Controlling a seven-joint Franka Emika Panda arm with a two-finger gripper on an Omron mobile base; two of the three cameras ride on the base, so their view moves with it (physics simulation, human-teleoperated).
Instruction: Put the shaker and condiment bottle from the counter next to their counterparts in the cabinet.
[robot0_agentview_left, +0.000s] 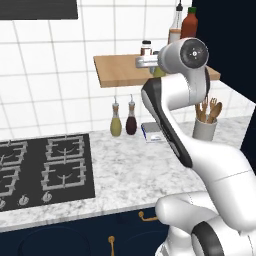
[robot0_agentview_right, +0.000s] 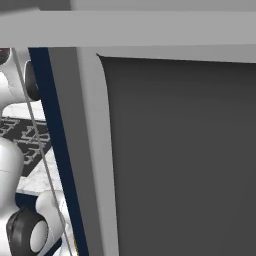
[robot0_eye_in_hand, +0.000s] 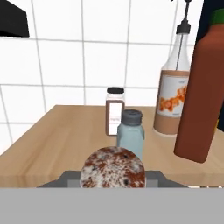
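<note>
No readable text, numbers or brands appear anywhere. Ahead and right of the gripper, the clear bottle (robot0_eye_in_hand: 176, 98) carries an orange-patterned label without legible words; the brown-and-white shaker (robot0_eye_in_hand: 115, 112) straight ahead has a label with faint, unreadable print.

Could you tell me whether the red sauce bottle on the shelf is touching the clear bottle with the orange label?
Cannot tell. In the hand view the red sauce bottle overlaps the clear bottle, standing nearer the camera, so any gap between them on the shelf is hidden.
</note>
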